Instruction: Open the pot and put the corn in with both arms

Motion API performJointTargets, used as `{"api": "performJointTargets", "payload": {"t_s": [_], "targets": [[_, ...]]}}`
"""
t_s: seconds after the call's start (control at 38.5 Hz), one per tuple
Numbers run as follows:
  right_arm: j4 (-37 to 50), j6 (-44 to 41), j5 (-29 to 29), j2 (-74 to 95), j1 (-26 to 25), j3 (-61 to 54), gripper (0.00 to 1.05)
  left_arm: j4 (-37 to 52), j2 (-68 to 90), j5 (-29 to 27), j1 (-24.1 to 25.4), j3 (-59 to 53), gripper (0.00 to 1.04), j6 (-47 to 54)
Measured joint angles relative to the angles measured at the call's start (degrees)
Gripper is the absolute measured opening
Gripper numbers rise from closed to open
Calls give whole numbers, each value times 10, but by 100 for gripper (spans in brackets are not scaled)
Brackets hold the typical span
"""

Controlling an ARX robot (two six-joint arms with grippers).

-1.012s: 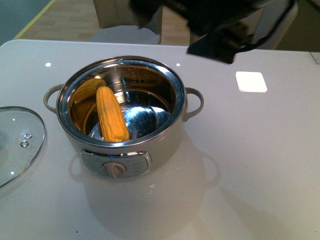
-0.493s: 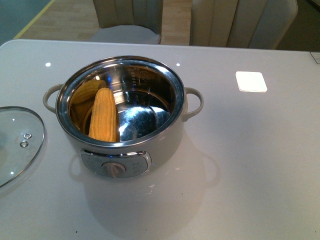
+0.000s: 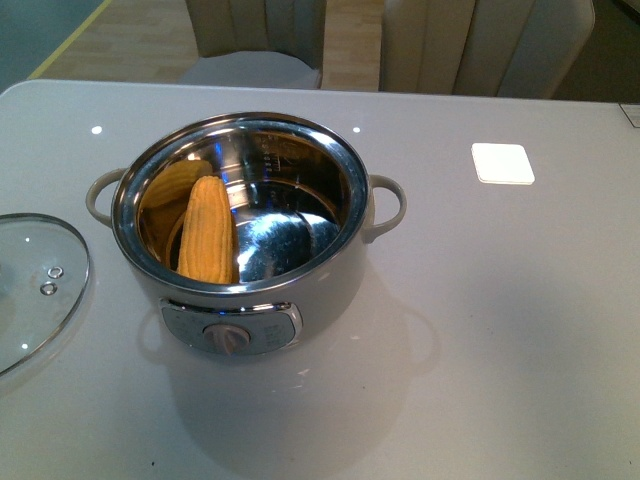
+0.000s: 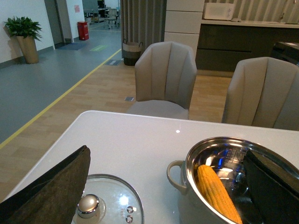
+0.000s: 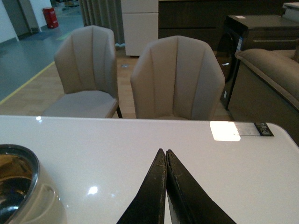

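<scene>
The cream-white pot (image 3: 330, 285) stands open in the middle of the white table, its dial facing me. The yellow-orange corn (image 3: 208, 231) lies inside, leaning against the left wall of the steel bowl. It also shows in the left wrist view (image 4: 216, 192) inside the pot (image 4: 180, 173). Neither arm shows in the front view. My left gripper (image 4: 170, 186) is open and empty, its fingers (image 4: 56, 189) spread wide above the lid and the pot. My right gripper (image 5: 165, 153) is shut and empty, above bare table to the right of the pot (image 5: 39, 205).
The glass lid (image 3: 30, 285) with steel rim lies flat on the table left of the pot; its knob shows in the left wrist view (image 4: 88, 205). A white square patch (image 3: 502, 163) sits at the back right. Two beige chairs (image 5: 175, 79) stand behind the table.
A dark arm that hung over the back of the pot one second ago has left the front view. The corn has tipped from leaning mid-bowl to resting against the left wall.
</scene>
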Motion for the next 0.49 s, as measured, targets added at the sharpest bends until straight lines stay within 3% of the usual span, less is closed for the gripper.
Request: {"api": "performJointTargets", "payload": {"t_s": [0.18,0.49], "targets": [[-35,0,-44,-73,-47,-41,2,0,0,0,0,0,98,0],[-81,0,-47,-170,-49,-85,2,0,0,0,0,0,98,0]]}}
